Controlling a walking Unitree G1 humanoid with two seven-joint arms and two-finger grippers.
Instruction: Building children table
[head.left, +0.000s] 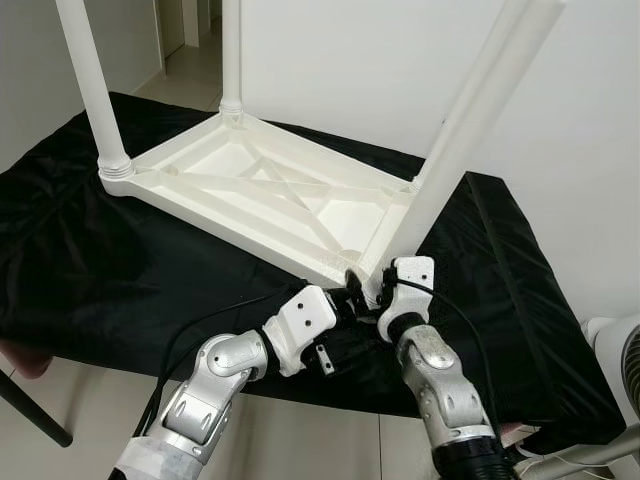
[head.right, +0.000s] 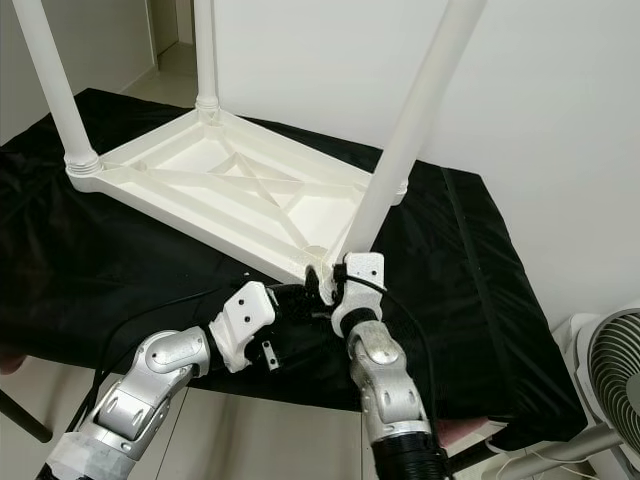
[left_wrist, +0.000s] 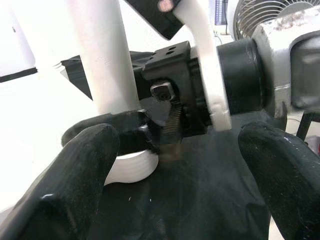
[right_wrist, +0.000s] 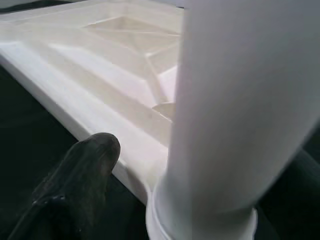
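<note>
There is a plain white wall (head.left: 380, 70) behind the black cloth-covered worktop (head.left: 100, 270). On the cloth lies the white plastic children's table (head.left: 250, 190), turned upside down with its ribs showing.

My right gripper (head.left: 372, 290) is at the table's near corner. Its fingers (right_wrist: 80, 170) are open around the bottom of a long round white plastic leg (head.left: 470, 130), just above the ring at its end. My left gripper (head.left: 345, 300) is right beside it, with its fingers (left_wrist: 75, 175) spread open and holding nothing.

I think I am fitting this leg into the corner hole. The leg leans away from me and to the right. To do it well, I should stand it straight like the other legs and then push it down. If it goes in crooked, it may jam. My open left fingers could hold the table edge so it does not slide on the cloth.

I count:
- One table.
- Three legs. Two stand at the left and back corners, and one is between my fingers.
- One corner that is partly hidden behind the leaning leg, so I cannot tell if it has a leg.
- One round fan (head.right: 610, 370) on the floor to the right.
</note>
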